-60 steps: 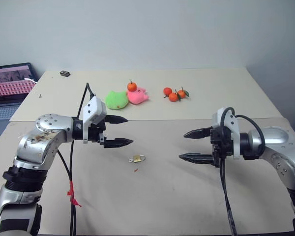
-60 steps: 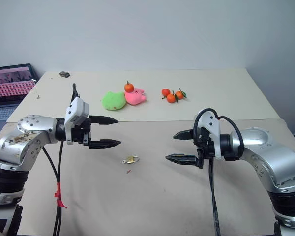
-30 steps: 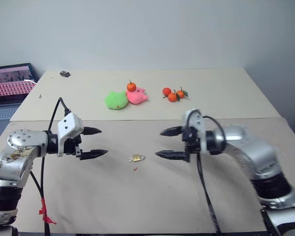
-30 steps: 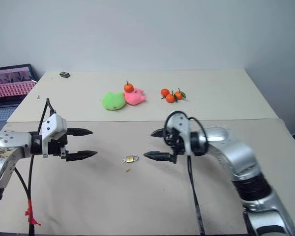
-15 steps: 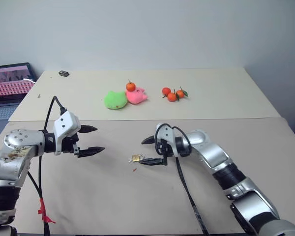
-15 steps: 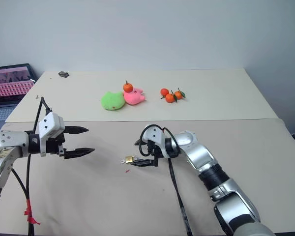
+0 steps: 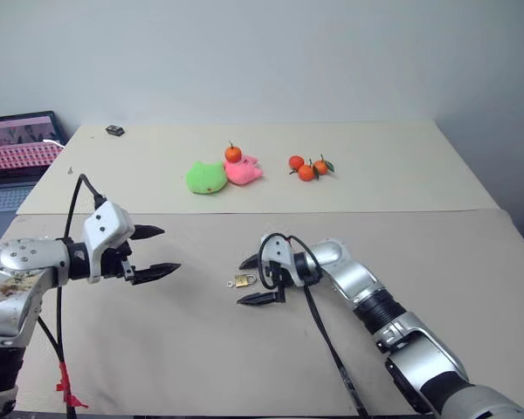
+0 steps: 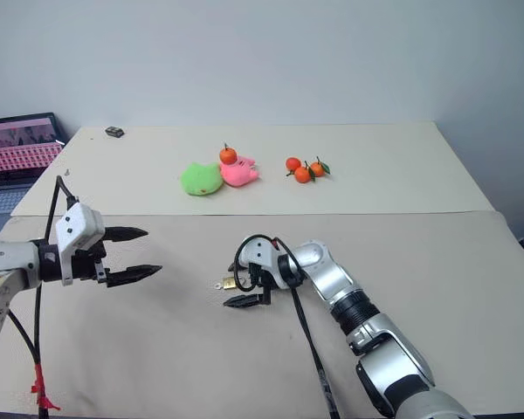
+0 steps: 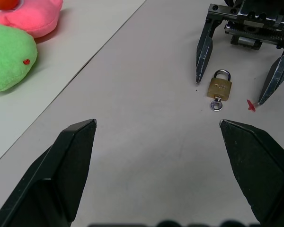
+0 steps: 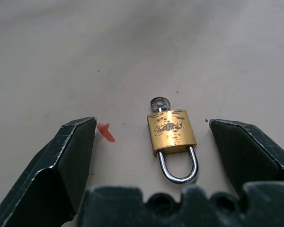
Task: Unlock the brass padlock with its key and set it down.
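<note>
Beige tabletop [image 7: 437, 262] runs back to a plain pale wall, and the brass padlock [image 10: 172, 130] lies flat on its near half, shackle shut and key [image 10: 157, 102] seated in the keyway at the body's bottom end. From the right wrist view the lock sits between the two black fingers of the right claw [image 7: 255, 280], nearer one finger than the other and touching neither; its shackle points back toward the claw's palm and the key end points away. That claw is spread wide, holds nothing, and hangs low over the tabletop with a fingertip on either side of the lock. A small red fleck [image 10: 105, 132] lies just beside the lock, close to the inside of the other finger. The left claw [image 7: 155, 250] hovers well apart to the left, also spread wide and empty, its fingers pointing toward the lock. Farther back on the tabletop sit a green plush toy [image 7: 206, 178] and a pink plush toy [image 7: 244, 171] touching each other, with a small orange [image 7: 233, 154] on top, and a cluster of little oranges [image 7: 308, 168] lies to their right. A laptop [image 7: 17, 148] with a lit screen stands at the far left edge, and a small dark object [image 7: 114, 131] rests near the back corner.
</note>
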